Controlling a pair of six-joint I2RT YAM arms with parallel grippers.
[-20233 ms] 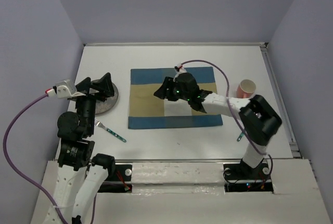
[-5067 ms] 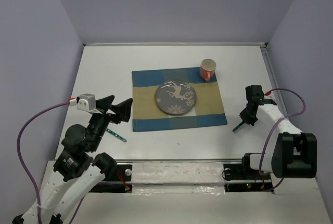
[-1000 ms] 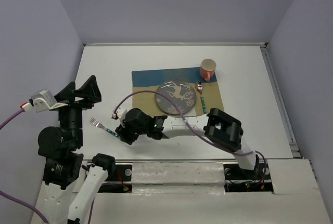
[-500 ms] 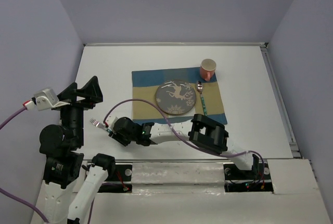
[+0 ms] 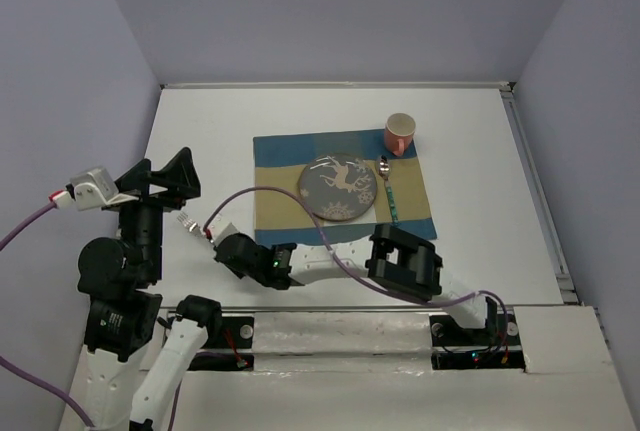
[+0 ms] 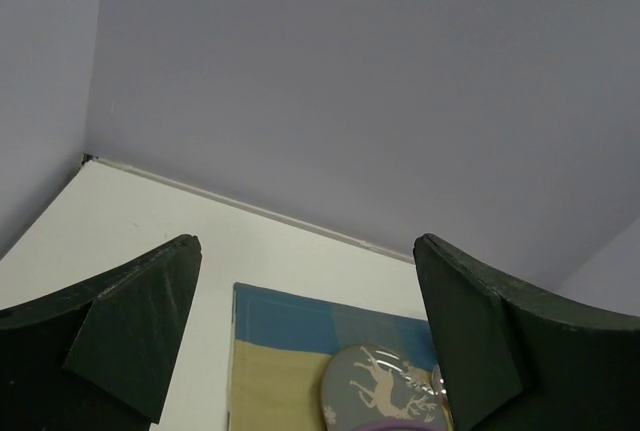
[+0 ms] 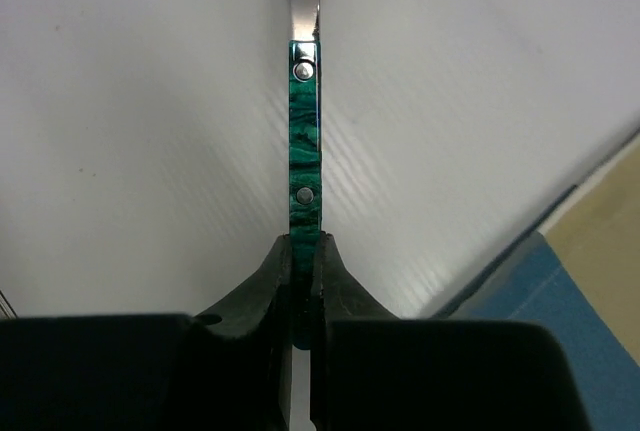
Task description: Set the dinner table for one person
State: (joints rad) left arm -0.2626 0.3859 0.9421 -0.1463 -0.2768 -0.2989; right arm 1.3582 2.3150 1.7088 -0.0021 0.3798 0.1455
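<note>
A fork (image 5: 190, 223) with a green handle is at the left of the white dinner table (image 5: 200, 131), left of the checked placemat (image 5: 290, 206). My right gripper (image 5: 216, 242) reaches across from the right and is shut on the end of the fork's handle. In the right wrist view the jaws (image 7: 304, 251) pinch the green handle (image 7: 305, 141), with the tines out of frame at the top. My left gripper (image 5: 160, 179) is raised above the table's left side, wide open and empty. In the left wrist view it (image 6: 305, 251) looks out at the placemat (image 6: 285, 331).
On the placemat stand a grey plate with a deer pattern (image 5: 340, 188), a green-handled spoon (image 5: 388, 191) to its right, and an orange mug (image 5: 400, 134) at the back right corner. The right arm and its purple cable lie across the placemat's front edge.
My right gripper has moved left along the table's front to the fork and shut on its handle. The fork has shifted slightly towards the back. The left arm has barely moved.
</note>
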